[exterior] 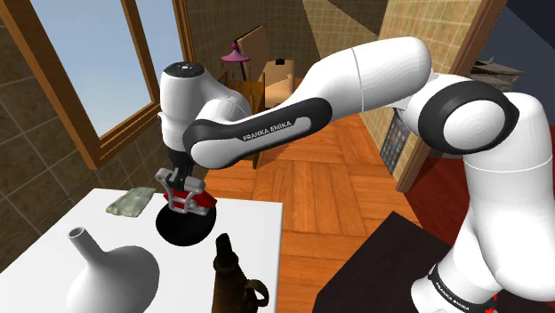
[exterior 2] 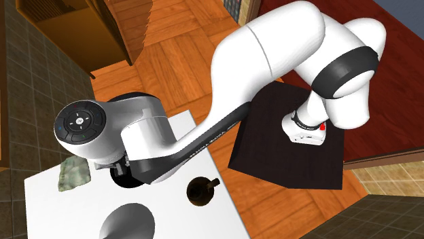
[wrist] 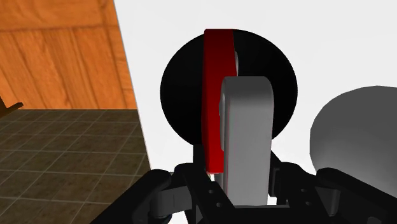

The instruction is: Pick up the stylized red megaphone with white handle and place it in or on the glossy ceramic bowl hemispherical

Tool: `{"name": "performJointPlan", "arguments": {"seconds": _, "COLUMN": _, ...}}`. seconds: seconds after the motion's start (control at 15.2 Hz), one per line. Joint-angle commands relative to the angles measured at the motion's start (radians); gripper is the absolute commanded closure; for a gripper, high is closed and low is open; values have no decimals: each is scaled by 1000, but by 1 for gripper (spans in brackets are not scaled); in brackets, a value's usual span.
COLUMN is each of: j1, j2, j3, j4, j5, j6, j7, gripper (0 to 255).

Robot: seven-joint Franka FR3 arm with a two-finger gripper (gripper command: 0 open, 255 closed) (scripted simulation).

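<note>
My gripper [exterior: 185,189] is shut on the red megaphone [exterior: 190,201] and points down at the far part of the white table [exterior: 258,222]. In the wrist view the megaphone [wrist: 215,95] is a red curved body with a pale grey handle [wrist: 248,127], clasped between the black fingers [wrist: 167,194]. A glossy black bowl [exterior: 185,229] sits directly under it, and its round dark inside [wrist: 184,83] surrounds the megaphone. I cannot tell whether the megaphone touches the bowl. From the second exterior view the arm hides most of the bowl [exterior 2: 121,180].
A white long-necked vase [exterior: 111,274] stands close beside the bowl, toward the shoulder view's lower left. A dark brown jug [exterior: 233,271] stands near the table's right edge. A green folded cloth [exterior: 131,203] lies to the left of the bowl. Wooden floor [exterior: 311,187] lies beyond the table.
</note>
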Motion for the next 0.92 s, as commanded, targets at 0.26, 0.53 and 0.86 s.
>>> {"name": "performJointPlan", "arguments": {"seconds": 0.26, "j1": 0, "j2": 0, "j3": 0, "j4": 0, "j5": 0, "j6": 1, "j7": 0, "gripper": 0}}
{"name": "performJointPlan", "arguments": {"seconds": 0.53, "j1": 0, "j2": 0, "j3": 0, "j4": 0, "j5": 0, "j6": 1, "j7": 0, "gripper": 0}}
{"name": "performJointPlan", "arguments": {"seconds": 0.86, "j1": -7, "j2": -76, "j3": 15, "j4": 5, "j5": 26, "j6": -77, "j7": -13, "gripper": 0}}
